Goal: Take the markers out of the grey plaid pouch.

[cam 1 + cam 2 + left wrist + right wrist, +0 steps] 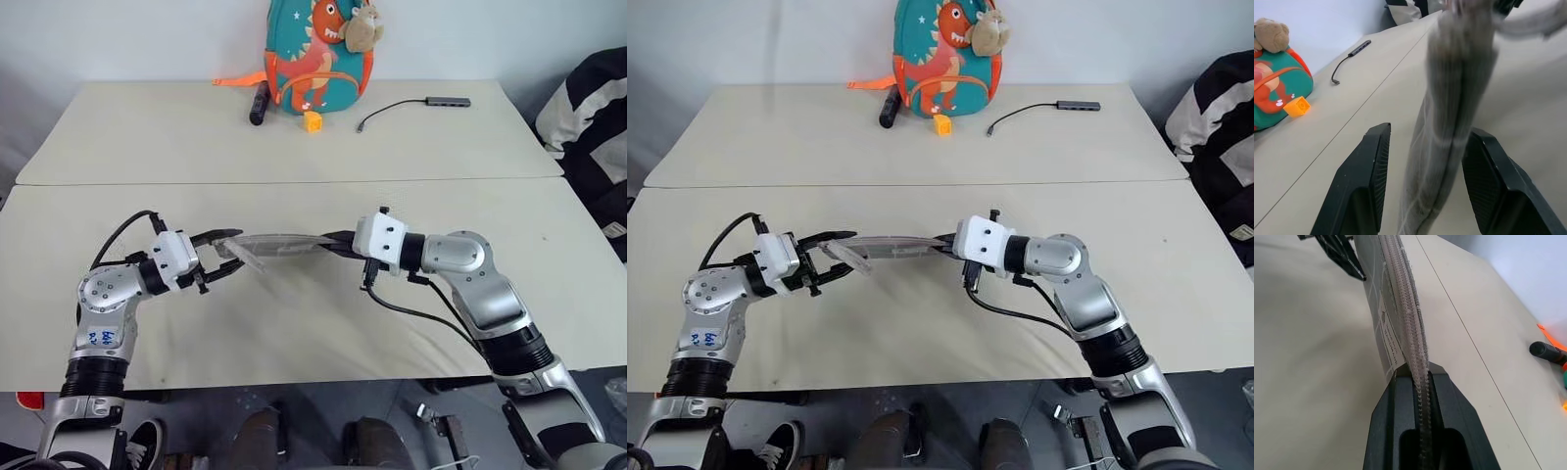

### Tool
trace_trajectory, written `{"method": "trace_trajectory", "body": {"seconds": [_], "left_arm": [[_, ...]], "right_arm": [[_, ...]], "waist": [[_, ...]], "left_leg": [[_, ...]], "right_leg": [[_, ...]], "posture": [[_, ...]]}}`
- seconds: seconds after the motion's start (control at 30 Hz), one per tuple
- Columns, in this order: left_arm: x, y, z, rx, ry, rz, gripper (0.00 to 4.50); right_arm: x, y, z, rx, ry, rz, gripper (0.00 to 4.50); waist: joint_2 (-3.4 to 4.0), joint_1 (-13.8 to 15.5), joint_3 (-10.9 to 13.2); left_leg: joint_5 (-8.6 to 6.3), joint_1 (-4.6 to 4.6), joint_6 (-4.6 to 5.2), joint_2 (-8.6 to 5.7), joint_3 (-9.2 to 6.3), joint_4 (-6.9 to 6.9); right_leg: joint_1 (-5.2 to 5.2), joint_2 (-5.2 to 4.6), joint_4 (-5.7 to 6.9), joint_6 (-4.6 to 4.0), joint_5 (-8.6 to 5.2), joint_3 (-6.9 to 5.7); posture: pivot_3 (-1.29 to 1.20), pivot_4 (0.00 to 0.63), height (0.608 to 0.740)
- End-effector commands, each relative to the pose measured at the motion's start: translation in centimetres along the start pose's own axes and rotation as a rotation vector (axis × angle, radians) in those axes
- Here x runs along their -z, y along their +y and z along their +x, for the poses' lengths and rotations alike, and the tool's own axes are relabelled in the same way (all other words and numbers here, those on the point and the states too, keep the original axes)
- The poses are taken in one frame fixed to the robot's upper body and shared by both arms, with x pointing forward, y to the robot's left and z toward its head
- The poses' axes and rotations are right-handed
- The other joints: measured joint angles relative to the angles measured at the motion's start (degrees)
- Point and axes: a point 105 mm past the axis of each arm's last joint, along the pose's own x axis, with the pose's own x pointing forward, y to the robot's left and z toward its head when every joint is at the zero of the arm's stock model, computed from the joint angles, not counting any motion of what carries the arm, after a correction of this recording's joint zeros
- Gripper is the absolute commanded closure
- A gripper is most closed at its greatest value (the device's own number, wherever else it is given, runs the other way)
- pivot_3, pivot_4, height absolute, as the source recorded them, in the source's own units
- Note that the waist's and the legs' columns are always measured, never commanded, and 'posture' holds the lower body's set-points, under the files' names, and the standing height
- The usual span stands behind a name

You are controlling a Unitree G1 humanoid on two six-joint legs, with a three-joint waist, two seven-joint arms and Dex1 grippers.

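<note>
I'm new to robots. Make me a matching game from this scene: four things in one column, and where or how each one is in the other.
Things:
1. grey plaid pouch
2. right gripper
3. dinosaur backpack
4. yellow-orange block

States:
A. stands at the far edge of the table
B. held up off the table between the two arms
C. lies on the table just in front of the backpack
D. pinched shut on one end of the pouch

Pairs: 1-B, 2-D, 3-A, 4-C

pouch: above near table, between left gripper and right gripper | far table: backpack at back; cylinder left of it; block in front; cable right
</note>
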Motion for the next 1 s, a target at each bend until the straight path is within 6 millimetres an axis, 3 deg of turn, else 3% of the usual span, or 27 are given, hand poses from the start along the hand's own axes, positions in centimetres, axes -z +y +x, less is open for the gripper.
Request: {"method": "trace_trajectory", "body": {"seconds": [0.03, 0.17, 0.4, 0.8, 0.93, 1.0], "left_arm": [[-0.4, -0.1, 0.1, 0.004, -0.028, -0.001, 3.10], [0.0, -0.2, -0.2, 0.006, -0.013, -0.003, 4.35], [-0.4, -0.2, 0.2, 0.004, -0.021, 0.055, 4.45], [0.5, 1.7, 0.4, -0.203, 0.067, 0.228, 4.50], [0.4, 1.5, 1.2, -0.256, 0.059, 0.235, 4.50], [0.6, 0.3, 2.1, -0.221, 0.065, 0.264, 4.50]], "right_arm": [[-1.8, -0.8, -0.5, 0.019, -0.054, -0.044, 4.50], [-2.0, -0.8, -0.6, 0.020, -0.063, -0.039, 4.50], [-1.6, -1.0, -0.6, 0.042, -0.061, -0.018, 4.50], [-3.0, -2.5, -2.3, 0.111, -0.121, 0.098, 0.54], [-5.2, -1.8, -2.9, 0.081, -0.234, 0.282, 0.54], [-5.8, -0.3, -2.6, 0.011, -0.247, 0.375, 0.54]], "waist": [[0.00, 0.0, 0.0], [0.00, 0.0, 0.0], [0.00, 0.0, 0.0], [0.00, 0.1, 0.0], [0.00, 0.1, 0.0], [0.00, 0.1, 0.0]], "left_leg": [[0.00, 0.00, 0.00, 0.00, -0.01, 0.01], [0.00, 0.00, 0.00, 0.00, 0.00, 0.01], [0.00, 0.00, 0.00, 0.00, -0.01, 0.02], [-0.02, 0.00, 0.03, 0.00, -0.03, 0.03], [-0.03, -0.01, 0.05, 0.00, -0.06, 0.03], [-0.04, -0.01, 0.06, 0.00, -0.08, 0.03]], "right_leg": [[0.00, 0.00, 0.00, 0.00, 0.00, 0.00], [0.00, 0.00, 0.00, 0.00, 0.00, -0.01], [0.00, -0.01, -0.01, 0.00, 0.00, -0.01], [0.03, -0.06, -0.01, 0.00, 0.00, -0.05], [0.04, -0.11, -0.01, 0.00, 0.00, -0.05], [0.06, -0.13, -0.01, 0.00, 0.00, -0.06]], "posture": [[0.00, 0.150, 0.740], [0.00, 0.150, 0.740], [0.00, 0.150, 0.740], [0.00, 0.150, 0.740], [0.00, 0.150, 0.740], [0.00, 0.150, 0.740]]}}
